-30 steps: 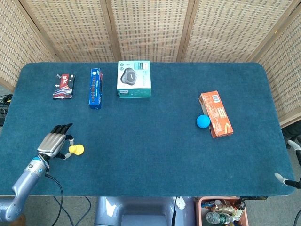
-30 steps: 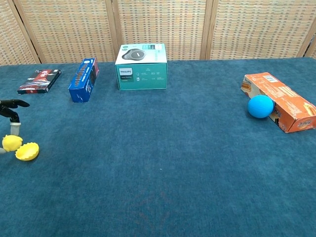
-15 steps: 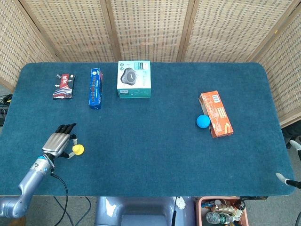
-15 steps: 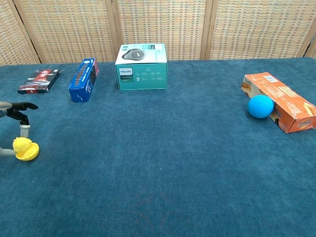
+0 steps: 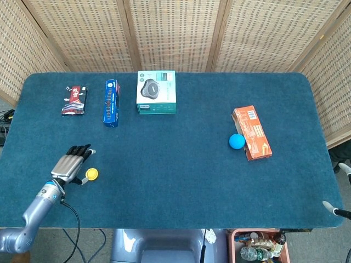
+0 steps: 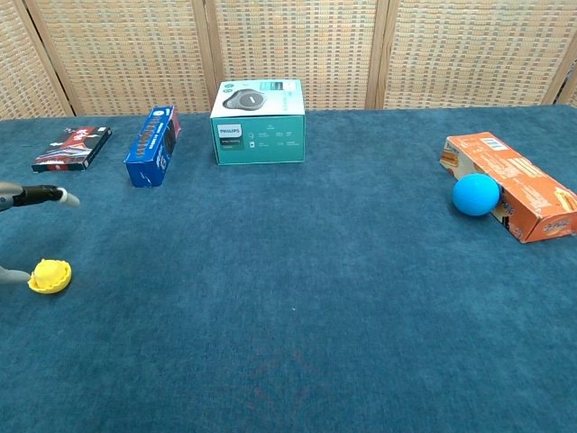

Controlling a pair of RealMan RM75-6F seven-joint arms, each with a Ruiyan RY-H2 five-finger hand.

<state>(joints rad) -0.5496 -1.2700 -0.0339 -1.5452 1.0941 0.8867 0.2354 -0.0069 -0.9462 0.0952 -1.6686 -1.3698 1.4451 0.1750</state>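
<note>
My left hand (image 5: 70, 164) hovers at the table's front left with its fingers stretched out and apart, holding nothing. A small yellow round thing (image 5: 91, 174) lies in a yellow bowl on the blue cloth just right of the thumb. In the chest view the yellow thing (image 6: 50, 276) sits at the left edge, with an outstretched finger of the left hand (image 6: 41, 194) above it. Of my right hand only pale fingertips (image 5: 330, 207) show past the table's front right corner, and their pose is unclear.
Along the far edge lie a black-and-red packet (image 5: 74, 100), a blue carton (image 5: 111, 102) and a teal-and-white box (image 5: 156, 91). At the right a blue ball (image 5: 237, 141) touches an orange carton (image 5: 251, 132). The table (image 5: 175, 186) is covered in blue cloth.
The left hand's fingers were curled down at the yellow thing; they have since straightened and lifted off. The yellow thing now lies in a yellow bowl on the cloth.
</note>
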